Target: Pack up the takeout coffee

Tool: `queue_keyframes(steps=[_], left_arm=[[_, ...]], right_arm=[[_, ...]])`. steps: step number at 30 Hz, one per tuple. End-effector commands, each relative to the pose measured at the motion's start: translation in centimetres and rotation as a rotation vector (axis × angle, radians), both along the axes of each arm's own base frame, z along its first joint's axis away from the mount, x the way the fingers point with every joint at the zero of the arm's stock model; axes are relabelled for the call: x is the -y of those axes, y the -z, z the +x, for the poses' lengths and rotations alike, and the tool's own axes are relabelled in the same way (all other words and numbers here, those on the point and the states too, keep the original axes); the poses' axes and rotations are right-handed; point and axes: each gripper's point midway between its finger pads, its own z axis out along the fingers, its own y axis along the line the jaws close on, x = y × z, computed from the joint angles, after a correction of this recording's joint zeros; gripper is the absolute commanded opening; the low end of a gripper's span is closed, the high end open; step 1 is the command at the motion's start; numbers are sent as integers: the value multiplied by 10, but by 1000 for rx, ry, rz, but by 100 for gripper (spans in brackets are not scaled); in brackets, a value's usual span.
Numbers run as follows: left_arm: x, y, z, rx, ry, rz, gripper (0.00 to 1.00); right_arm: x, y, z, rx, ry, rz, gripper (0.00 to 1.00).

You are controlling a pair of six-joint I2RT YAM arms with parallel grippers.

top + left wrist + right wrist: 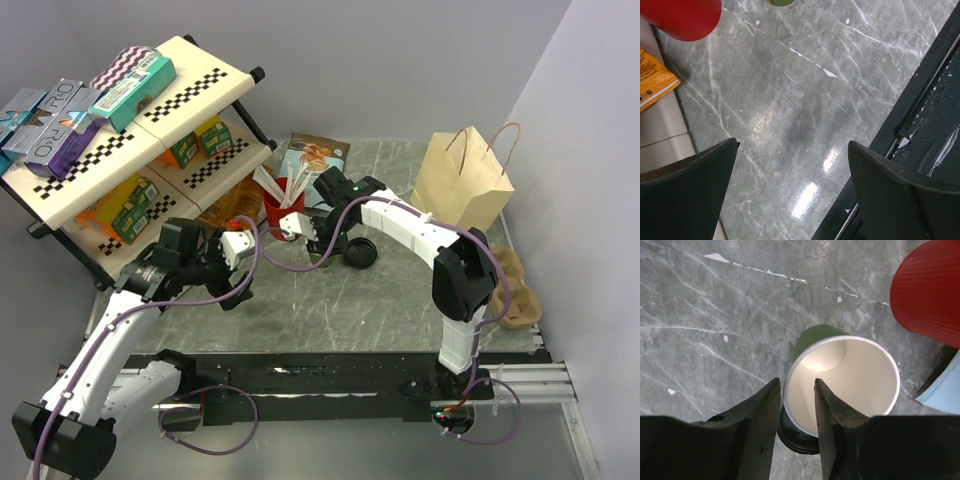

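On my feed the grey marble table holds the shelf rack far left, red cup, green cup just beside its black lid, snack packet at back, paper bag and cardboard carrier right

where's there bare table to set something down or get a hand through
Bare marble table lies between the black lid and the front rail; a second strip runs between the snack bag and the paper bag. Crowded by the shelf: red cup, green cup, lid.
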Motion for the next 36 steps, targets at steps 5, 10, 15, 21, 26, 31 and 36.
queue_keyframes(steps=[5,10,15,21,26,31,36], left_arm=[[-3,-7,0,24,-4,1,98],[-7,-3,-3,34,2,22,98],[-9,0,-4,38,0,28,98],[-16,14,-17,37,13,57,98],[-22,25,-21,59,27,92,98],[-20,25,-15,58,27,92,98],[-17,27,-10,53,33,89,98]], right_arm=[[-6,10,-5,-6,-33,-10,33],[-6,11,-5,1,-24,-15,24],[-5,10,-4,9,2,-11,11],[-2,-8,-19,8,24,31,0],[8,-21,-58,-18,-18,31,0],[13,-26,-93,-34,-58,43,0],[9,-17,-122,-88,-81,41,0]])
